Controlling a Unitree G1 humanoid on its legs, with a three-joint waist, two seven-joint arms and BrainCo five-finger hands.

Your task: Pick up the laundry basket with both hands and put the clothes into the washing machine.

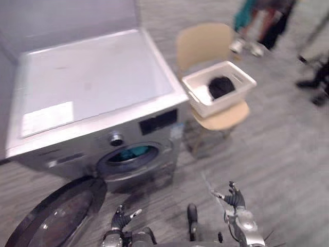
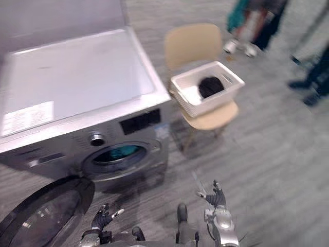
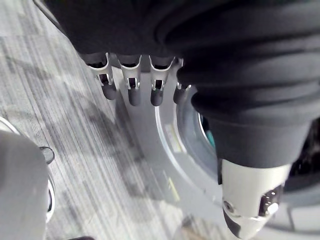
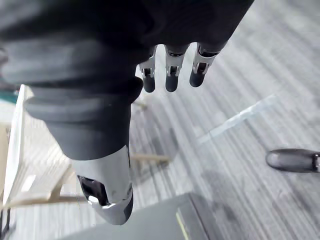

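the laundry basket (image 1: 206, 108) isn't in either hand, it's sitting flat on the seat of a tan chair (image 1: 202, 43), open side up, just beside the washing machine (image 1: 97, 82) on the robot's right. it's a white rectangular one with slotted walls. its long axis runs across the seat, more or less in line with the chair back. one short end points at the washer's side and the other points away and slightly further from the robot. there's a dark bundle of clothes (image 1: 221, 86) lying in the far half of it.

the washer's round door (image 1: 56, 216) is swung wide open, down toward the floor on the robot's left. something teal (image 1: 129, 152) shows inside the drum opening.

both hands are low and near the robot, well apart from the basket. the left hand (image 1: 122, 218) hangs in front of the washer's open door, fingers (image 3: 131, 89) loose and fairly straight, nothing in them. the right hand (image 1: 234, 198) is over the grey striped floor (image 1: 288, 154), spread a bit wider, also holding nothing; its fingers (image 4: 171, 79) hang relaxed in its wrist view.

some people's legs and shoes (image 1: 254, 31) show behind the chair.
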